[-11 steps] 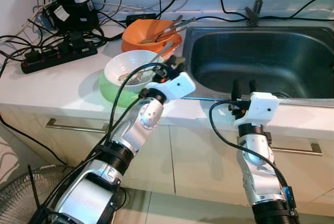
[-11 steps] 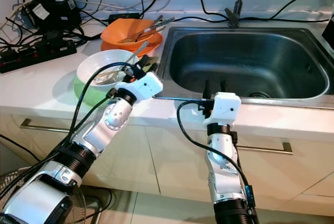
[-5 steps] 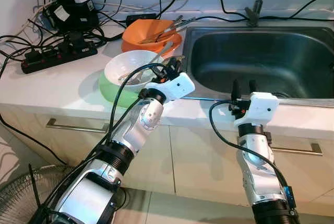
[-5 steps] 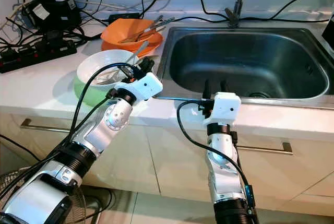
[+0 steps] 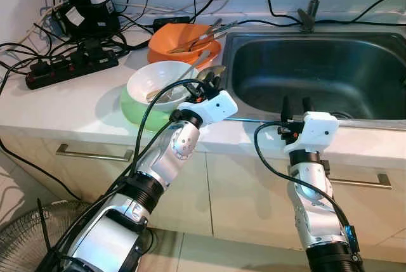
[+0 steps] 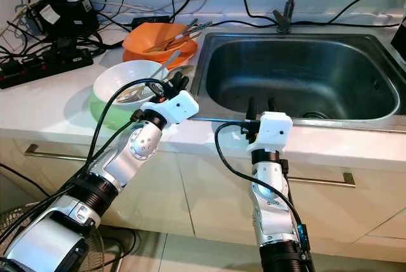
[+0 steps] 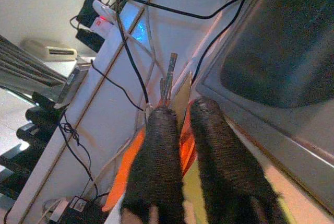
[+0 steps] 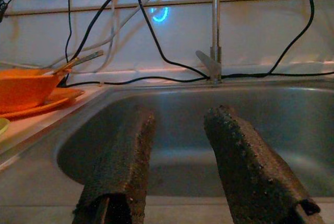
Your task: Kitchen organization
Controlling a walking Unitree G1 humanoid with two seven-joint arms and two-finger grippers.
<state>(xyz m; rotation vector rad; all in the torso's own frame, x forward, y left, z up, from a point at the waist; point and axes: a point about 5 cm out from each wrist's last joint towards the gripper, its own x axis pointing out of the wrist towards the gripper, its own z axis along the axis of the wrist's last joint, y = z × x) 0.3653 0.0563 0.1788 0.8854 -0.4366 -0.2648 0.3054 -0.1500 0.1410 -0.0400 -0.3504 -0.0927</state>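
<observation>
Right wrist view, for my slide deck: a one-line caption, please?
Open right claw poised at the steel sink, orange bowl alongside.

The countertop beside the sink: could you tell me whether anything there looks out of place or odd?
Yes. A black power strip and a tangle of adapters and cables lie on the counter close to the sink, an odd spot for electrics. Cables also cross behind the faucet. Utensils stick out of the orange bowl.
</observation>
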